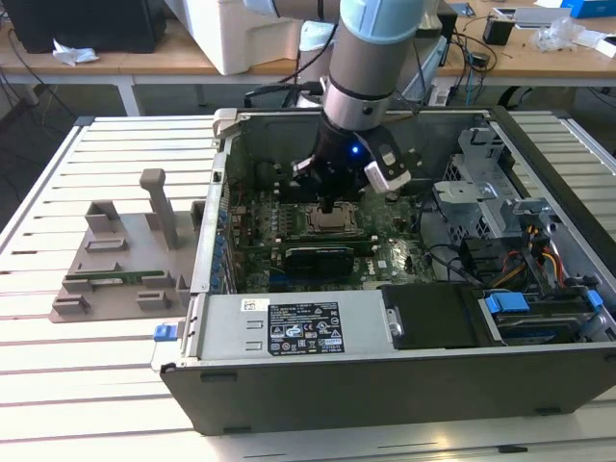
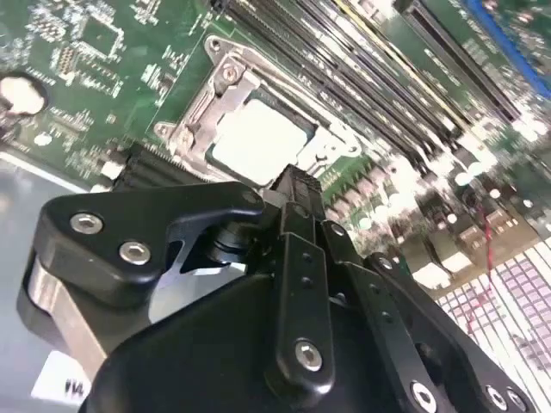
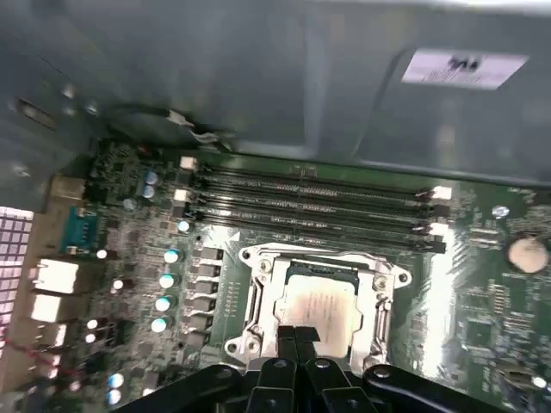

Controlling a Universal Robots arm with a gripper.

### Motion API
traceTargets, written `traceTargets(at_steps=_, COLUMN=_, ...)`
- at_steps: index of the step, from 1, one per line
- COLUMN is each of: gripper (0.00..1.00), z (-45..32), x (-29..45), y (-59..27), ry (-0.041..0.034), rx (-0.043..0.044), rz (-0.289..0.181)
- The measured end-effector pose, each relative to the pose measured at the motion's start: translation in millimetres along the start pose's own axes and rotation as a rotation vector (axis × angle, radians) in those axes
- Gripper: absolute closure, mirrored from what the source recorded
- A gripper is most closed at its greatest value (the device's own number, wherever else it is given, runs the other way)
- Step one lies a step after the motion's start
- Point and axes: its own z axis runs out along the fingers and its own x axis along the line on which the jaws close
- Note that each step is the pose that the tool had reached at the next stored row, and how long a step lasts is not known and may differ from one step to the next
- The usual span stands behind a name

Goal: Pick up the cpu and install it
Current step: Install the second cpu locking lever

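Observation:
The cpu (image 3: 320,303), a square chip with a shiny silver top, lies flat inside the dark metal-framed socket (image 3: 256,288) on the green motherboard. In the exterior view the cpu (image 1: 334,220) sits in the middle of the open computer case, directly under my gripper (image 1: 329,203). Both wrist views show the two black fingertips pressed together just above the chip's near edge, with nothing between them; there the gripper (image 3: 297,334) is shut. In the second wrist view the gripper (image 2: 297,182) hangs over the edge of the cpu (image 2: 258,138) and the socket (image 2: 200,110).
Black memory slots (image 3: 310,205) run beside the socket. The case walls (image 1: 223,183) close in around the board, with a drive cage and cables (image 1: 525,241) on the exterior view's right. A grey fixture (image 1: 125,260) holding a green memory stick (image 1: 115,280) stands on the slatted table.

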Motion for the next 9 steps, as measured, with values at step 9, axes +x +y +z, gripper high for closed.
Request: traceTargets(at_steps=9, gripper=0.89, z=-19.7, x=1.9, y=2.9, ry=-0.0001, rx=-0.0014, rz=0.0)
